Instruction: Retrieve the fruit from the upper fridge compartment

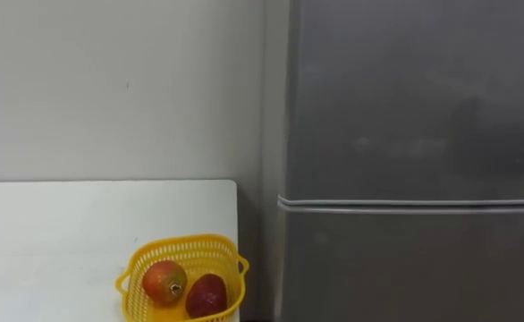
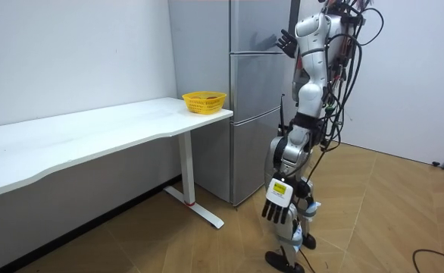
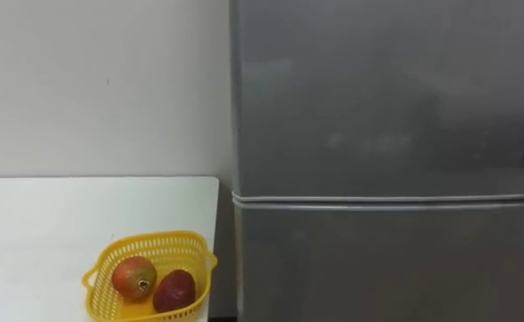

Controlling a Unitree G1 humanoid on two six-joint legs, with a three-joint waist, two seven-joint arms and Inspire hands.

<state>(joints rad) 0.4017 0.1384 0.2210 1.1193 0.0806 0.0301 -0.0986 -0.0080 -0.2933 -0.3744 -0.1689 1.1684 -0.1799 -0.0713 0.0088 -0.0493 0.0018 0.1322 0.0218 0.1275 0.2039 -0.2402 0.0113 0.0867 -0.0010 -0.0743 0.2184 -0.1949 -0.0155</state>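
Right of the white table, the fridge stands shut — right hand raised open-fingered near its upper door, left hand hanging loose-fingered — nothing retrieved yet.

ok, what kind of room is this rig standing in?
Probably a lab or test room dressed as a kitchen corner: a tall grey fridge, a plain white table beside it against a bare wall, and a yellow basket of fruit on it.
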